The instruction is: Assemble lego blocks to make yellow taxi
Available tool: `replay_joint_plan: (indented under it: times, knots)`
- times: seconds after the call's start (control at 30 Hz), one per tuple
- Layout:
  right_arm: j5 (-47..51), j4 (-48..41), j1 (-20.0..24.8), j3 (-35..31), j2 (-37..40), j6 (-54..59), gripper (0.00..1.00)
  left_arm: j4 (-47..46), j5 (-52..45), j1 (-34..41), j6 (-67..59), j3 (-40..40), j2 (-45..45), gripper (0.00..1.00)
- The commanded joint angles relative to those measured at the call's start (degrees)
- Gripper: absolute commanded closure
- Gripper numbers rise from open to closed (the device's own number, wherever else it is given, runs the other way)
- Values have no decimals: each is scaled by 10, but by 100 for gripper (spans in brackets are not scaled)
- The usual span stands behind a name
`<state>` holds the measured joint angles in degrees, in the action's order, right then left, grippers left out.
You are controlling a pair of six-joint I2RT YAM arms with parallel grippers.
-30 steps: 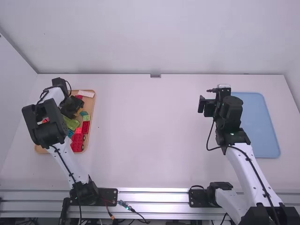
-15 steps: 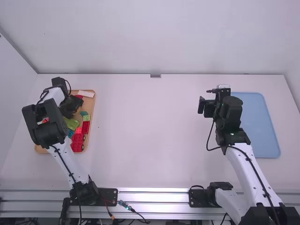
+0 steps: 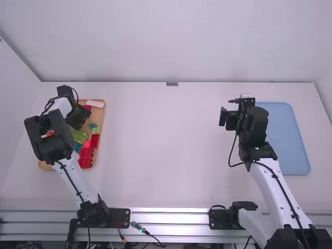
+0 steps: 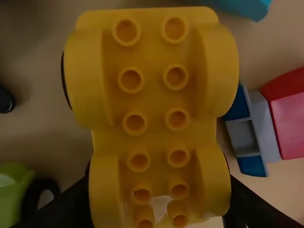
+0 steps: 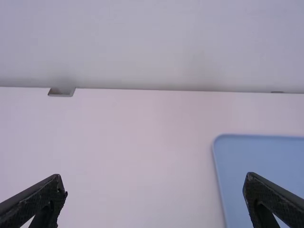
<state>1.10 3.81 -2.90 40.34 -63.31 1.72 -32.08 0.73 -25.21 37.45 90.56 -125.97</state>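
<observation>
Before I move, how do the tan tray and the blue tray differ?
The tan tray sits under the left arm; the blue tray is partly hidden by the right arm. The tan tray carries colored blocks, while the blue tray shows a plain, smooth surface. Both lie flat and have rounded corners.

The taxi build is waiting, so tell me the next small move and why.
Perhaps secure the left tool on the yellow plastic chassis with rounded fenders: it sits right at the tool, and its colour suits the taxi.
</observation>
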Motion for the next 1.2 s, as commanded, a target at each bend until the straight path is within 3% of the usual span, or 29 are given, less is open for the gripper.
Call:
replay_joint_plan:
  times: [0.0,0.3,0.53,0.6,0.9,1.07,1.17]
  knots:
    - [2,0,-2,17,-2,2,1,4,3,5,-11,-21,-1,41]
    - [2,2,-2,17,-2,2,1,-30,4,5,-7,1,7,55]
    - [2,2,-2,17,-2,2,1,-106,5,5,-11,57,33,91]
    - [2,2,-2,17,-2,2,1,-118,5,5,-11,66,42,98]
    - [2,2,-2,17,-2,2,1,-151,23,56,-70,60,127,99]
    - [2,1,-2,17,-2,-2,1,-133,119,172,-104,4,187,98]
    - [2,0,-2,17,-2,-2,1,-91,119,253,-187,-37,216,99]
